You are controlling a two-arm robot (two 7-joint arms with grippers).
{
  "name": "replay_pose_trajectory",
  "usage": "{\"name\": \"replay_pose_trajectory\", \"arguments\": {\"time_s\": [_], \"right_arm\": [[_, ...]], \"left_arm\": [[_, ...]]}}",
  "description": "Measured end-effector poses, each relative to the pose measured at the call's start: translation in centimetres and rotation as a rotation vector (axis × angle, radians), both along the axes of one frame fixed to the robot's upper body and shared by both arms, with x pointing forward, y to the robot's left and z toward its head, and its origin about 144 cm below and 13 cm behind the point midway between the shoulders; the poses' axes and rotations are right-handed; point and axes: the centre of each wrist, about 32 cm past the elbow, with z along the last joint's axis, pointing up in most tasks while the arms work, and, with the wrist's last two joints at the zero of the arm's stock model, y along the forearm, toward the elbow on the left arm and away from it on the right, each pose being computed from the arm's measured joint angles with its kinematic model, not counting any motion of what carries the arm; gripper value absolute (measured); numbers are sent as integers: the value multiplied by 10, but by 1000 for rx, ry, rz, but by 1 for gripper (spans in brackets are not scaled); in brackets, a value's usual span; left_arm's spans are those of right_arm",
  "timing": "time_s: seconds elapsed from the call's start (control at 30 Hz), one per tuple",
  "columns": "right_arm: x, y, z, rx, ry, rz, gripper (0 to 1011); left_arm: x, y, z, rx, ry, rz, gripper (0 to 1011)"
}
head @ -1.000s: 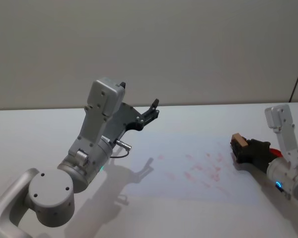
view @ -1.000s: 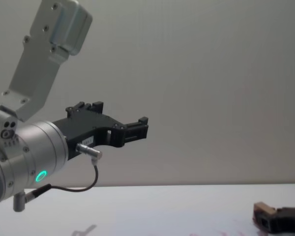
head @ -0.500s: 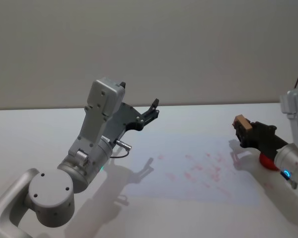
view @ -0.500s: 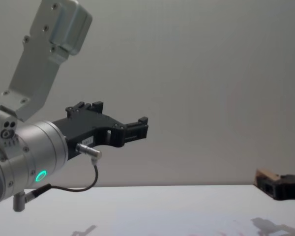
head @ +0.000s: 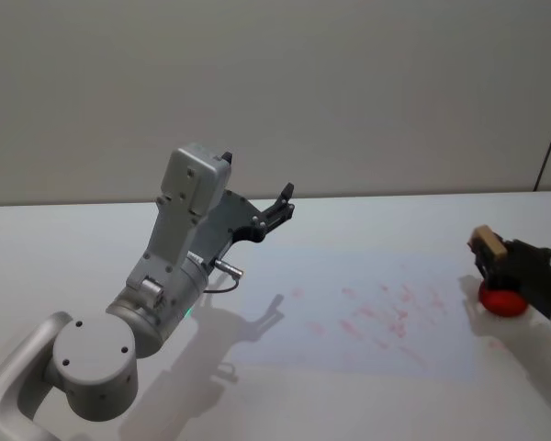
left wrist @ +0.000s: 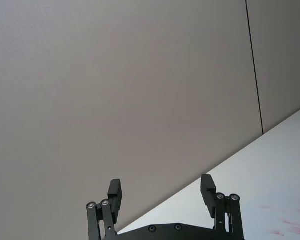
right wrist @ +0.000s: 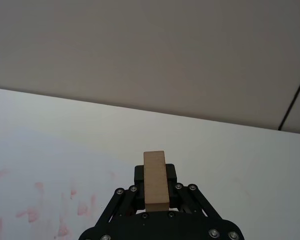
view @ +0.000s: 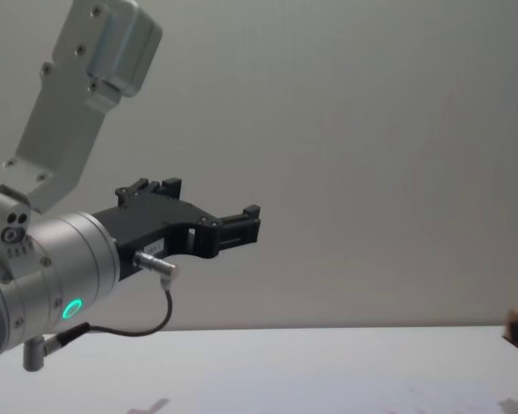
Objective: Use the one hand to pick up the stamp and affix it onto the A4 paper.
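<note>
At the left, the left arm point(head: 170, 276) stands raised off the white surface point(head: 64, 239), a green light glowing on its silver wrist. Its left gripper point(head: 277, 209) hangs in the air, pointing toward the far wall, above the surface near the paper's far left corner. The left wrist view shows the left gripper point(left wrist: 161, 192) with its two black fingers point(left wrist: 115, 189) spread wide apart and nothing between them. From the chest view it juts in from the left, well above the surface point(view: 328, 371).

The A4 paper point(head: 303, 276) lies flat to the right of the middle of the surface. Faint red marks point(head: 386, 312) are scattered over its right half.

Further right, just past the paper's right edge, the right gripper point(head: 492, 261) is closed on the stamp point(head: 488, 242) and holds it clear of the surface. The stamp's tan wooden top is uppermost and tilted toward the left. In the right wrist view the stamp point(right wrist: 155, 179) sits upright, pinched between the black fingers point(right wrist: 139, 175), with the marked paper point(right wrist: 50, 170) lying to the left of it.

A red round object point(head: 503, 300) rests on the surface directly below the right gripper, partly hidden by it.
</note>
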Motion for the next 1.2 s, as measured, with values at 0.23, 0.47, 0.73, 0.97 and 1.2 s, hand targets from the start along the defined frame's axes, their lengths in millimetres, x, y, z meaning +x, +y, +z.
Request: {"name": "replay_pose_trajectory", "arguments": {"time_s": [0.23, 0.47, 0.73, 0.97, 1.2], "right_arm": [[-10, -18, -6, -21, 15, -38, 220], [-15, -28, -13, -37, 30, -60, 220], [-17, -28, -18, -52, 40, -58, 220], [-17, -25, -22, -62, 49, -45, 220], [-16, -22, -27, -72, 57, -40, 220]], "left_arm": [[0, 0, 0, 0, 0, 0, 1001], [0, 0, 0, 0, 0, 0, 1001], [0, 0, 0, 0, 0, 0, 1001], [0, 0, 0, 0, 0, 0, 1001], [0, 0, 0, 0, 0, 0, 1001]]}}
